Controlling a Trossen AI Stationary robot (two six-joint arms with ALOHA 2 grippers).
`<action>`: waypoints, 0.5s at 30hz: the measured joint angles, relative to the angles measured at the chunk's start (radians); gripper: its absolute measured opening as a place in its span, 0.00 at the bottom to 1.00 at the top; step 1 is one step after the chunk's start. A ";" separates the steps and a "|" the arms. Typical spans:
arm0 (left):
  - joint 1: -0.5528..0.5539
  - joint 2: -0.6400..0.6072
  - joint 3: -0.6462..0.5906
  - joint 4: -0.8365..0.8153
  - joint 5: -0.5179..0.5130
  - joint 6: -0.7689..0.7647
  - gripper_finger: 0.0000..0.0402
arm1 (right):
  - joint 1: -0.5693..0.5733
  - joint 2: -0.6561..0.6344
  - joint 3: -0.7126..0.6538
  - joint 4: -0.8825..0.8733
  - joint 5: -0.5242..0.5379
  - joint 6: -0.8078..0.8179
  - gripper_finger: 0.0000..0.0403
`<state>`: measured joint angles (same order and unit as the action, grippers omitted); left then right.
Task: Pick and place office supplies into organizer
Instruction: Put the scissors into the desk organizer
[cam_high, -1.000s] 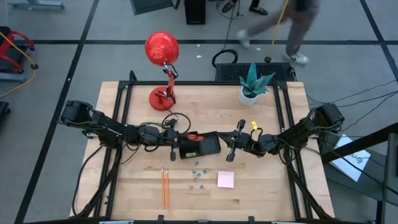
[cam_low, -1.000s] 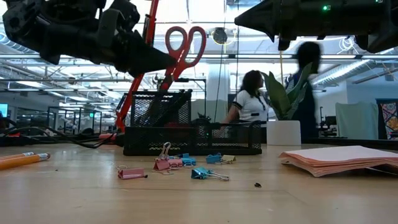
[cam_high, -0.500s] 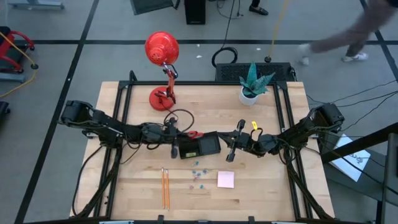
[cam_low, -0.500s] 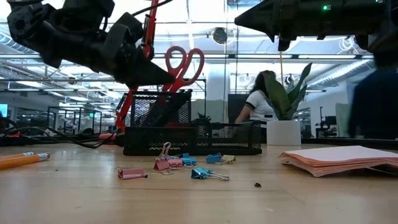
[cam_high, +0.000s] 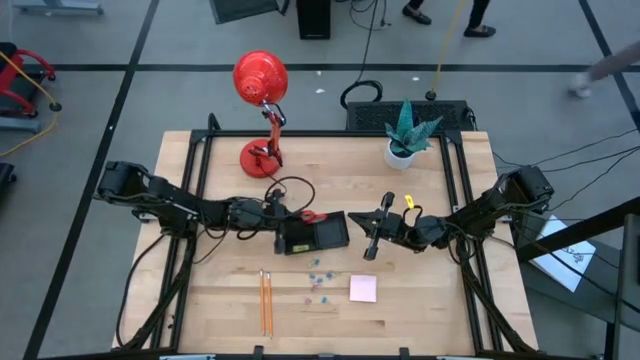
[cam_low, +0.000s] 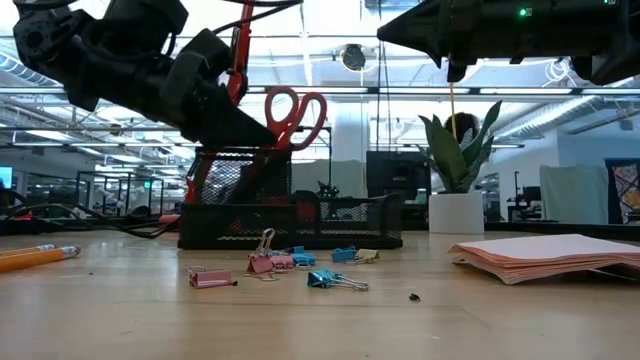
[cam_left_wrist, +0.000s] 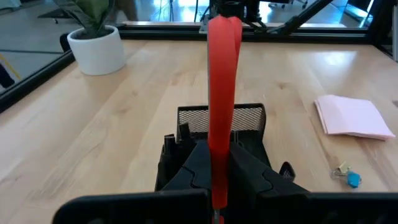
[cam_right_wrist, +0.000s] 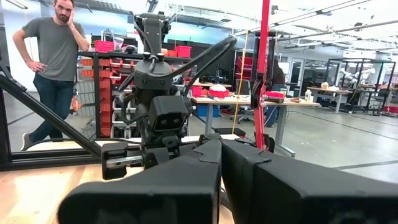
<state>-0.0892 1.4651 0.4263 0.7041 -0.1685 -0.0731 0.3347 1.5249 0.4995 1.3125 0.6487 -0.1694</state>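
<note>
My left gripper (cam_high: 289, 221) is shut on the red-handled scissors (cam_high: 312, 216), right over the left end of the black mesh organizer (cam_high: 326, 237). In the low view the handle loops (cam_low: 296, 108) stand up past the fingers, above the organizer's taller compartment (cam_low: 240, 175); the blades are hidden. My right gripper (cam_high: 375, 230) hangs shut and empty just right of the organizer. Orange pencils (cam_high: 266, 300), coloured clips (cam_high: 319, 275) and the pink sticky-note pad (cam_high: 363, 289) lie on the table nearer the front edge. My left gripper pinches the scissors between its two fingers at the lower part of the red handles (cam_left_wrist: 218, 163), seen edge-on. The fingers come from the table's left, slanting a little downward. The handles jut forward and upward beyond the fingertips. Whether the scissors touch the organizer cannot be told.
A red desk lamp (cam_high: 261, 90) and a potted plant (cam_high: 405, 135) stand at the table's far side. A dark cable loop (cam_high: 285, 188) lies behind my left gripper. People show in the room beyond the table (cam_right_wrist: 56, 62).
My left gripper has sunk a little and tipped downward, bringing the scissors' handles lower, close over the organizer. The organizer has slid a short way toward the table's left edge. People have walked across behind the table.
</note>
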 joint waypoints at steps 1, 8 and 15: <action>0.004 0.000 0.000 -0.003 0.004 -0.007 0.05 | 0.000 0.000 0.000 0.000 0.000 0.000 0.00; 0.012 0.000 0.000 0.004 0.021 -0.016 0.11 | 0.000 0.000 0.000 0.000 0.000 0.001 0.00; 0.012 0.004 -0.003 0.025 0.089 0.025 0.32 | 0.000 0.000 0.000 0.000 0.000 0.001 0.00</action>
<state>-0.0772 1.4689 0.4232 0.7291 -0.0797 -0.0477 0.3347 1.5249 0.4995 1.3125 0.6487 -0.1688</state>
